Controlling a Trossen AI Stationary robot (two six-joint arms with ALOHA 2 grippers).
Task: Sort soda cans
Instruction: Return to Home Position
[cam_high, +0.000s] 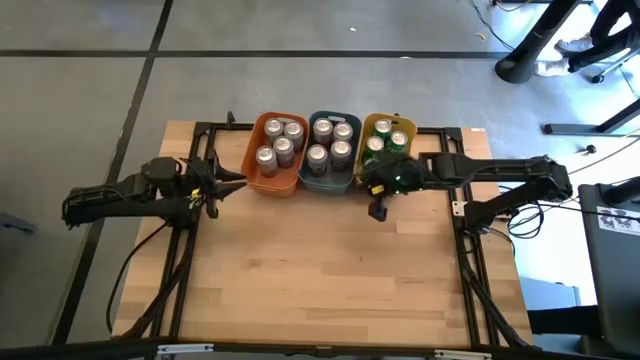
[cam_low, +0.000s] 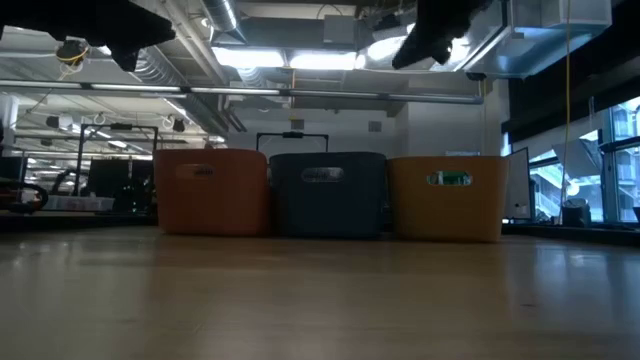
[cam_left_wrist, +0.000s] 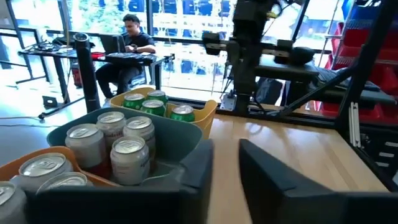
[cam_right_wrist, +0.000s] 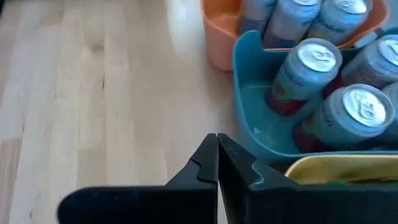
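A grey-blue plastic bin (cam_low: 328, 200) stands in the middle of a row of three at the far side of the light wooden table (cam_high: 320, 270). Inside it stand four small metal soda cans with silver-grey bodies and silver tops (cam_right_wrist: 311, 68). An orange plastic bin (cam_low: 212, 200) touches the grey-blue bin on its left. It holds four silver-grey soda cans (cam_high: 283, 147). A yellow plastic bin (cam_low: 445, 210) touches the grey-blue bin on its right, and the green soda cans (cam_left_wrist: 153, 107) stand in it. All the cans are upright. The left gripper (cam_left_wrist: 225, 155) hangs up above the table, left of the grey-blue bin and past the orange bin. Its two dark fingers are spread apart with nothing between them. The right gripper (cam_right_wrist: 216, 146) hangs above the table just right of the grey-blue bin's near corner, over the front edge of the yellow bin. Its fingers are pressed tight together and hold nothing. Far behind the grey-blue bin, out in the room, a person (cam_left_wrist: 130, 37) sits at a desk.
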